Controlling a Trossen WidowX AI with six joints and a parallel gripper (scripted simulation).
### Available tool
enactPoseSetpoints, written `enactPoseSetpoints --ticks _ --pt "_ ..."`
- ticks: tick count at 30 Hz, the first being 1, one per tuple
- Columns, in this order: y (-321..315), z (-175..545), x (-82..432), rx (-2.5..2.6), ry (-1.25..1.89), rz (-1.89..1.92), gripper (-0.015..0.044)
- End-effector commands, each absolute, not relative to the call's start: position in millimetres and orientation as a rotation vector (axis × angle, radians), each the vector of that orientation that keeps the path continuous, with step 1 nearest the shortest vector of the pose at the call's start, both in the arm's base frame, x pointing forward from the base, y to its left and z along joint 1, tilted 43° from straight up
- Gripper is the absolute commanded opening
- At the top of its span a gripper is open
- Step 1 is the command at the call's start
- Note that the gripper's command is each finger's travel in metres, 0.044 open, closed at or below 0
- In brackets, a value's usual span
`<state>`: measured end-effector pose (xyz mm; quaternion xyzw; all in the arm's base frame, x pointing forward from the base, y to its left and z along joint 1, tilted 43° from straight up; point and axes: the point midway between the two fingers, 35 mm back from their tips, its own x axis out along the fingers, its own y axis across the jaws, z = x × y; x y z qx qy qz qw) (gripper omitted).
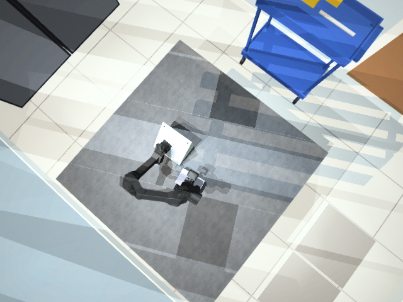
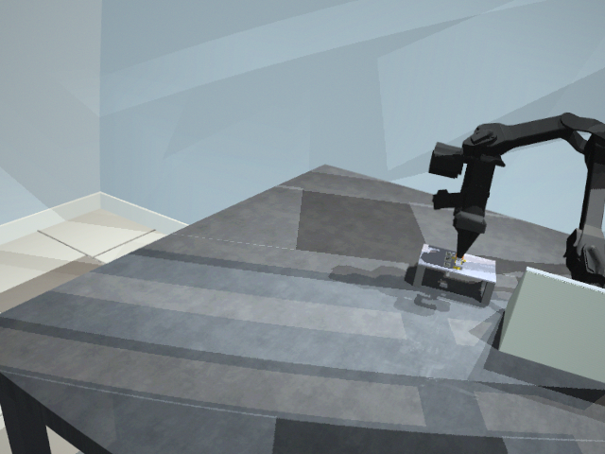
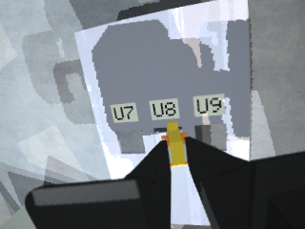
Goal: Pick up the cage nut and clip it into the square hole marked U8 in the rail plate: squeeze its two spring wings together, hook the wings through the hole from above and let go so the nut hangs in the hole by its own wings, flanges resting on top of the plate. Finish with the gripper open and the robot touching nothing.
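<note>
Tool [image 2: 458, 254] [image 3: 175, 145] nearly shut on yellow cage nut [image 3: 176, 150] — wings indistinct, U8 hole [image 3: 163, 130] mostly hidden

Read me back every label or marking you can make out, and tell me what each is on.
"U7": left tag in the wrist view, on the rail plate.
"U8": middle tag on the rail plate, just above the cage nut in that view.
"U9": right tag on the rail plate.
The exterior view shows marks on the plate too small to read.
</note>
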<state>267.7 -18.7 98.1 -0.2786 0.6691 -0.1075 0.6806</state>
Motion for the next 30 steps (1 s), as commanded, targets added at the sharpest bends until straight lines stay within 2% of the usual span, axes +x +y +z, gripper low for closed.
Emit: enactPoseSetpoints --ticks 1,30 --pt "-19.0 97.2 267.7 -0.632 1.500 -0.255 0.0026" --pt "-17.1 94.8 267.2 -0.684 1.480 -0.307 0.0026"
